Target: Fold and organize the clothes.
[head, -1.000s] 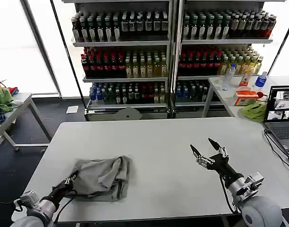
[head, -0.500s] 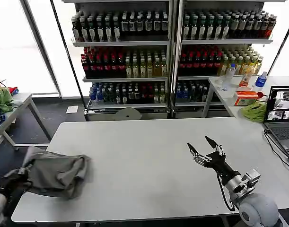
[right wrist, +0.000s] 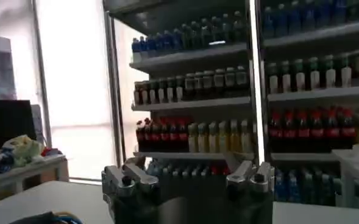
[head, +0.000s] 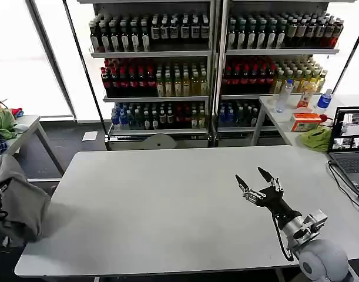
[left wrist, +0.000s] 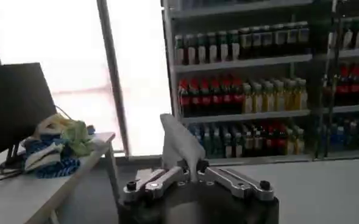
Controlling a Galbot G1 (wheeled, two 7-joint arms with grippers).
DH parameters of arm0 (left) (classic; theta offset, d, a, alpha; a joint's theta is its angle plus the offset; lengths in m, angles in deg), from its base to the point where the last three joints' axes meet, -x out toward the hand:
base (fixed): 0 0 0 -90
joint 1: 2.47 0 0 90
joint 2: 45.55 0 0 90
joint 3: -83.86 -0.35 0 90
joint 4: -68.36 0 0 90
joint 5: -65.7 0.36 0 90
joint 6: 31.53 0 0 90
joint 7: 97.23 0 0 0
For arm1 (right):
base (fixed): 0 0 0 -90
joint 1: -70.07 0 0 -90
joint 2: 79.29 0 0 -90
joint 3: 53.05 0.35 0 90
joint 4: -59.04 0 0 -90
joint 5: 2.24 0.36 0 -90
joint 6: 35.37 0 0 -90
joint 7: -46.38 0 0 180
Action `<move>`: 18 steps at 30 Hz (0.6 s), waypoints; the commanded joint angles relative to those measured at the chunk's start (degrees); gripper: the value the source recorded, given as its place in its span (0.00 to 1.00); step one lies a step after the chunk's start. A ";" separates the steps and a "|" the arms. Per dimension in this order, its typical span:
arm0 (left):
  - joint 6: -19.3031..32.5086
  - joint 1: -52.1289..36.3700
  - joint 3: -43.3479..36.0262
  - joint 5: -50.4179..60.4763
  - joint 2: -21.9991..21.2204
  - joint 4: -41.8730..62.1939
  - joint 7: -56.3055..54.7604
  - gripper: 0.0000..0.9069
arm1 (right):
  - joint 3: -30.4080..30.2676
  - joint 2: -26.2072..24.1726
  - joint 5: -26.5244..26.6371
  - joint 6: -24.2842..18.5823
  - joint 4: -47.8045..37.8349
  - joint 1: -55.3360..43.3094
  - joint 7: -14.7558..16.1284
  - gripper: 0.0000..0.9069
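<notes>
Crumpled grey cotton shirt (head: 17, 202) at the white rectangular table's (head: 167, 200) nine o'clock edge; black right gripper (head: 255, 179) over its four o'clock area.

Nothing I can actually read from here. The bottles (head: 167, 35) on the shelves across the top of the head view have labels, but they're just blobs of colour. Same with the orange box (head: 305, 121) and the laptop screen (head: 351, 128) at the right edge: no legible words or numbers.
</notes>
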 commanded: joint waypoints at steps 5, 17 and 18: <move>-2.79 -8.63 -42.99 24.23 -7.53 -6.99 -7.56 0.01 | 1.67 -0.07 0.18 -0.99 0.40 2.20 0.18 1.00; -3.06 -26.90 -65.18 -1.28 -14.57 -2.36 -27.76 0.01 | -3.30 4.29 -2.52 3.92 1.88 2.19 -4.31 1.00; -3.01 -28.34 -65.98 -2.31 -15.85 -0.57 -28.63 0.01 | -3.92 5.06 -2.51 5.42 2.17 2.15 -5.43 1.00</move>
